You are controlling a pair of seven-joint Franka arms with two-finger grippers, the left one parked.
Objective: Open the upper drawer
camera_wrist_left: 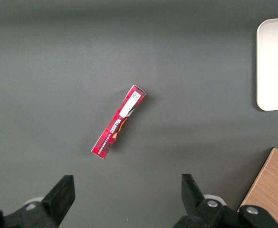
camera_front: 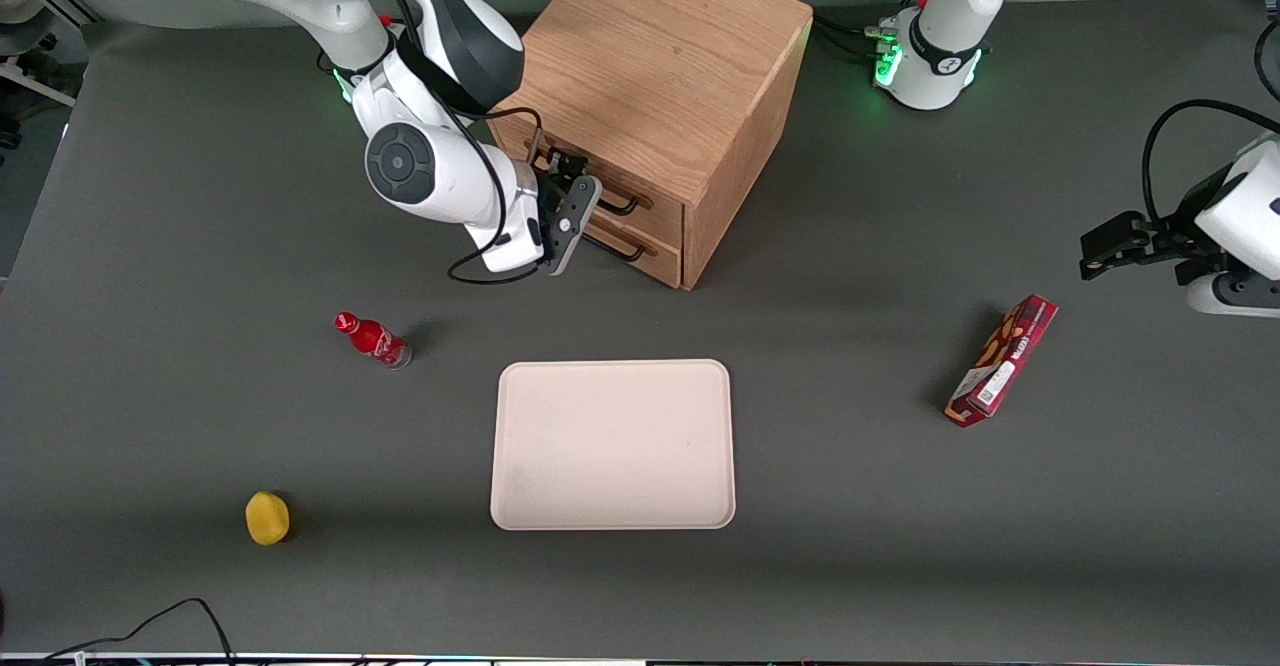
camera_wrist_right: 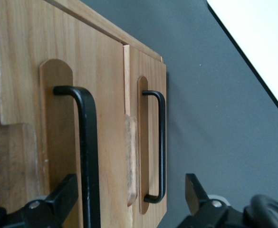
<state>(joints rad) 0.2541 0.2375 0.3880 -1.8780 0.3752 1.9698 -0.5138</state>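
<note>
Oak cabinet (camera_front: 660,76): two drawers; fingers (camera_wrist_right: 58,199) apart before upper drawer (camera_wrist_right: 67,95).

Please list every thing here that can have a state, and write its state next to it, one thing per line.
upper drawer: closed
lower drawer: closed
end effector: open, in front of the upper drawer's handle, not gripping it
red bottle: upright, capped
red snack box: lying flat, closed
tray: nothing on it

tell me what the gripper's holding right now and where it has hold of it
Nothing yet: the gripper is open in front of the cabinet, fingers straddling the upper drawer's handle.
</note>
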